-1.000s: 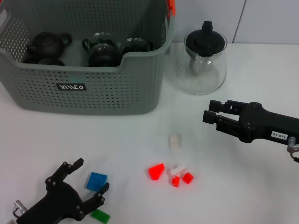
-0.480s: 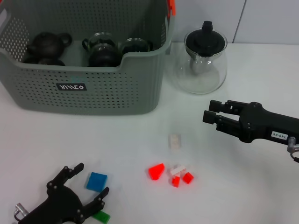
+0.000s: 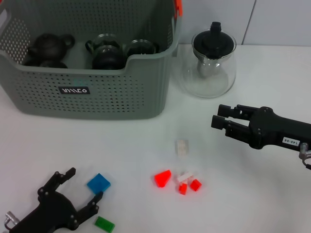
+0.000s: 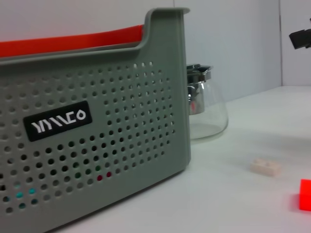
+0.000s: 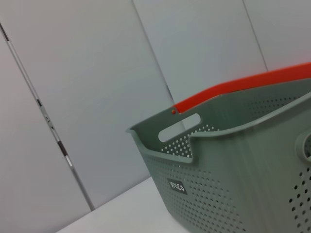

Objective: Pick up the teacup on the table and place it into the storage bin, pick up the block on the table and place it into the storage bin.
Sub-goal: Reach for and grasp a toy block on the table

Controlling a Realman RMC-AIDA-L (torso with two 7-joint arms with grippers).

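A large grey-green perforated plastic storage bin [image 3: 97, 94] fills the upper left of the head view. It has a small black label and an orange clip on its far rim, and several dark teapots and cups sit inside it. Just to its right, in the upper centre, stands a clear glass teapot with a black lid [image 3: 211, 60].

The right gripper [image 3: 219, 119], black, reaches in from the right edge at mid height. Its fingers look about half open around nothing, though the angle makes this hard to judge. The left gripper [image 3: 82, 187], also black, sits at the lower left corner with its jaws spread wide and empty.

The small flat blue square block [image 3: 98, 183] lies on the white table [image 3: 146, 145] just up and right of the left gripper's fingertips. It sits almost in line with the open jaws but not yet between them, and it is turned like a diamond. The left arm is much the nearer one. A small flat green block [image 3: 105, 224] lies just below the blue one, close to the lower finger, and could be nudged.

Near the lower centre is a cluster of red blocks [image 3: 177, 181]. A pale beige brick [image 3: 181, 146] lies above them. No teacup is visible on the table.
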